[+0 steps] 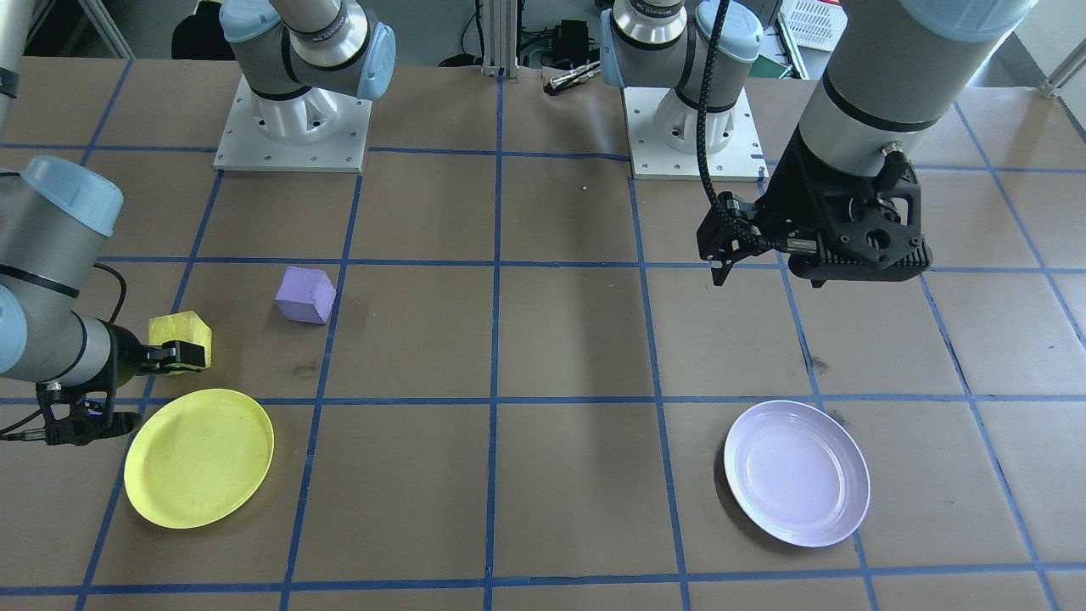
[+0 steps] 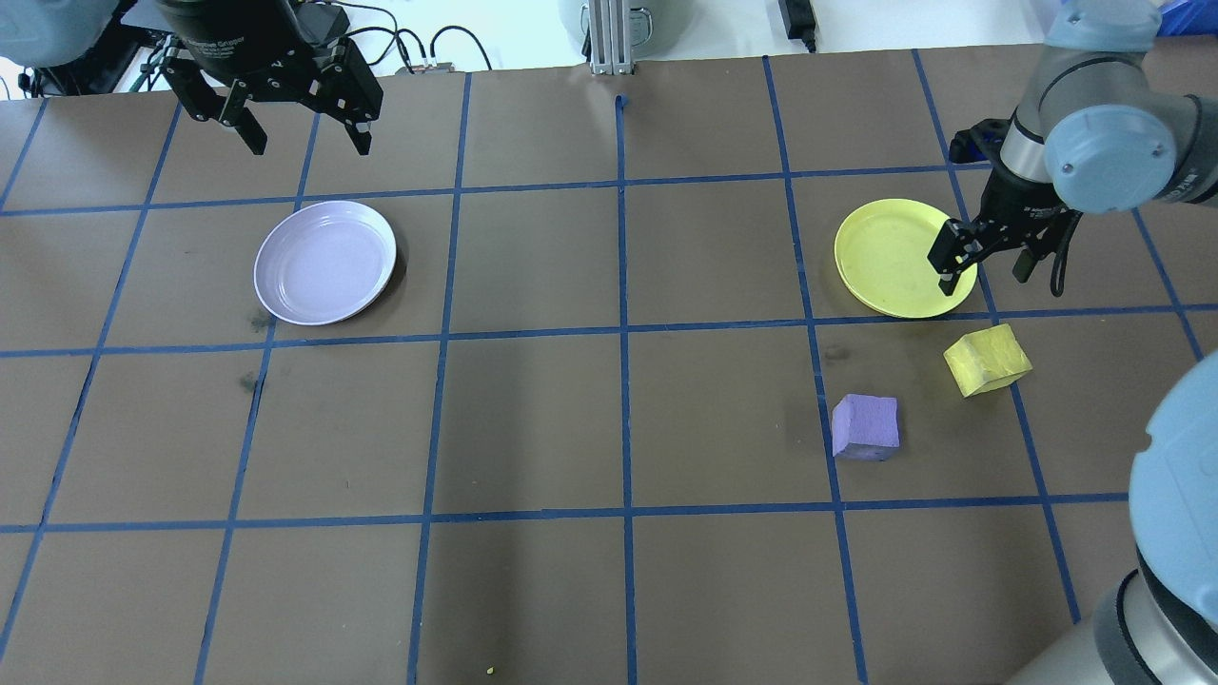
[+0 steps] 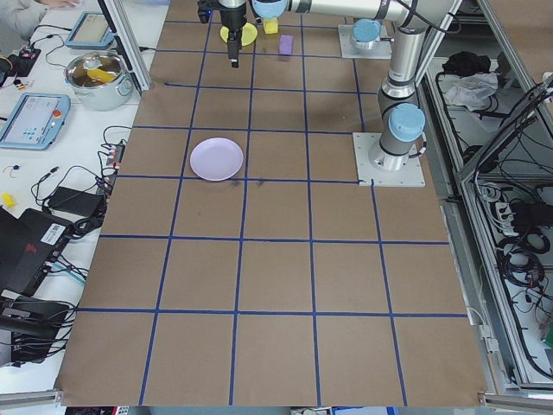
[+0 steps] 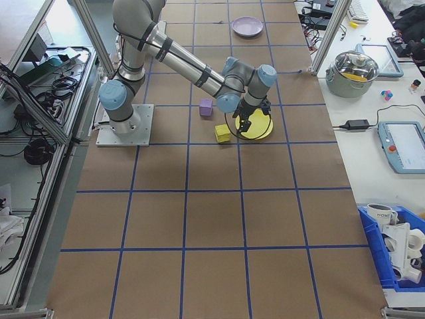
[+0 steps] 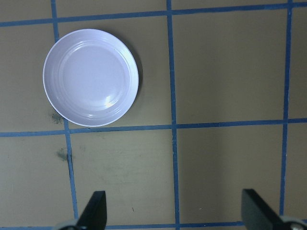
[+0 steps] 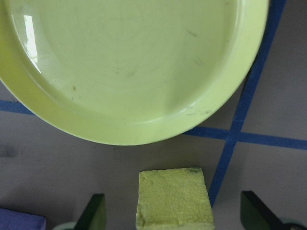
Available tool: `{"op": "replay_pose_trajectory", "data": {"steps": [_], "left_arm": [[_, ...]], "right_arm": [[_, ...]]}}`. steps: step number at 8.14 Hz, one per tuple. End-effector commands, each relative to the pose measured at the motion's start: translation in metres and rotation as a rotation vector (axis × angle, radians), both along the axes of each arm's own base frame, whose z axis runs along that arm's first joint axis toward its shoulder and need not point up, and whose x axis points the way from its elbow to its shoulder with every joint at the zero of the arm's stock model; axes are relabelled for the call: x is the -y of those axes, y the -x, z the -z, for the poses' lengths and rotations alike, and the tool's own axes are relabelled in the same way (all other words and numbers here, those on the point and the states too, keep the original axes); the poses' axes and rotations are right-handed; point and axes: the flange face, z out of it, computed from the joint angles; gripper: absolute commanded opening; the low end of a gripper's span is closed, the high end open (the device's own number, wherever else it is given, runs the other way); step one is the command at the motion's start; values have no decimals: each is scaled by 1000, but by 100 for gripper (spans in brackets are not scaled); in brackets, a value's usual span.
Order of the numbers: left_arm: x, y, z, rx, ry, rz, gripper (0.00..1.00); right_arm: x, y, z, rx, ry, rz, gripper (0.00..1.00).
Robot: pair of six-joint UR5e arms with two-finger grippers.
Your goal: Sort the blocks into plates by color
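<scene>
Both plates are sitting empty on the brown papered table, which is crossed by blue tape lines. The lavender plate is lying toward the far left part of the table in the overhead view, glossy and shallow. The yellow plate is lying toward the far right, showing faint scuffs inside.

The yellow block is resting on the table just nearer than the yellow plate, close to but apart from its rim; its surface is looking rough and matte. The purple block is sitting a little nearer and leftward, apart from the yellow one.

The right gripper is hovering over the yellow plate's right edge, fingers spread and holding nothing. The left gripper is hanging beyond the lavender plate near the far edge, fingers spread wide, empty.
</scene>
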Motion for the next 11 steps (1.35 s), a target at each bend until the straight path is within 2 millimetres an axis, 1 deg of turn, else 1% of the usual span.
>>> {"op": "replay_pose_trajectory", "data": {"steps": [1, 2, 5, 7, 8, 9, 10, 11], "left_arm": [[0, -1, -2, 2, 6, 0, 100], [-1, -1, -4, 2, 9, 0, 100], [-1, -2, -2, 3, 6, 0, 100], [-1, -2, -3, 2, 7, 0, 100], [-1, -2, -2, 2, 6, 0, 100], [-1, -2, -2, 3, 6, 0, 100], [-1, -1, -2, 2, 6, 2, 100], [-1, -1, -3, 0, 7, 2, 100]], "right_arm": [[-16, -4, 23, 13, -62, -16, 100], [-24, -1, 28, -17, -111, -38, 100], [-40, 0, 43, -53, -169, -46, 100], [-43, 0, 48, -46, -182, -49, 100], [-44, 1, 49, -45, -182, -39, 64], [-46, 2, 48, -40, -191, -30, 10], [-46, 2, 48, -36, -195, -29, 0], [-42, 2, 41, -36, -175, -23, 0]]}}
